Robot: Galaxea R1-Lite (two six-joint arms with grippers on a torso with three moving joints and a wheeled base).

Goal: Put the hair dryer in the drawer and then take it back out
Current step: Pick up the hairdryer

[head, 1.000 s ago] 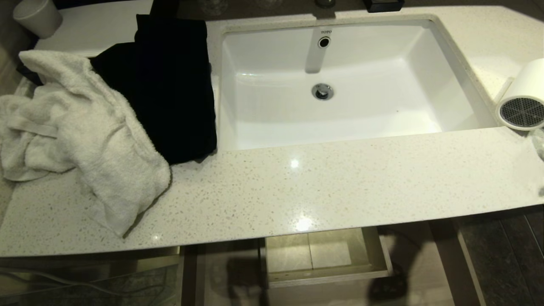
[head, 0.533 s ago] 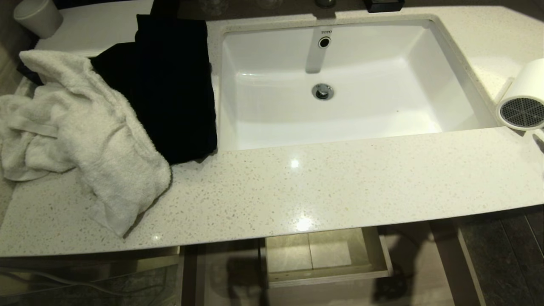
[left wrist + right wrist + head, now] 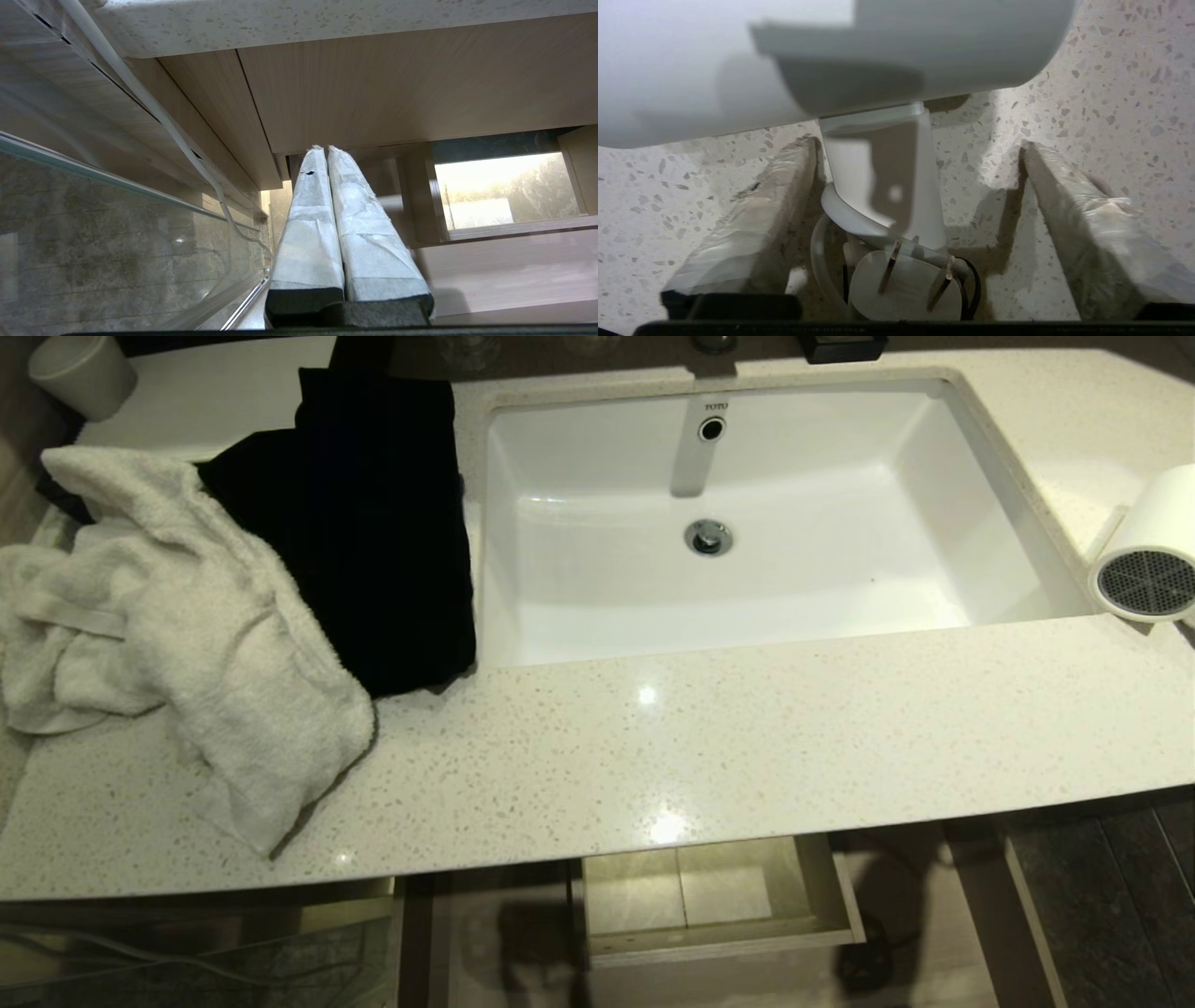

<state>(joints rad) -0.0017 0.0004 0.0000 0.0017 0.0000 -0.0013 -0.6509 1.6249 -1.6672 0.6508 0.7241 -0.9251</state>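
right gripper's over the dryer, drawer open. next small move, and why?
Probably close the jaws on the handle. The right gripper is open on the countertop, its fingers straddling the hair dryer handle with a gap on each side, so nothing is held yet. The drawer already stands pulled out.

Hair dryer (image 3: pixel 1150 553), right of the sink (image 3: pixel 597 635): cut off by the head view's right edge, handle and cord unseen there. In the right wrist view, barrel (image 3: pixel 822 56) blurred and cropped. Drawer (image 3: pixel 719 933), below the sink: back half hidden under the countertop (image 3: pixel 747 747). Faucet (image 3: pixel 714 343), behind the sink: cropped, as is the cup (image 3: pixel 82 373) far left.
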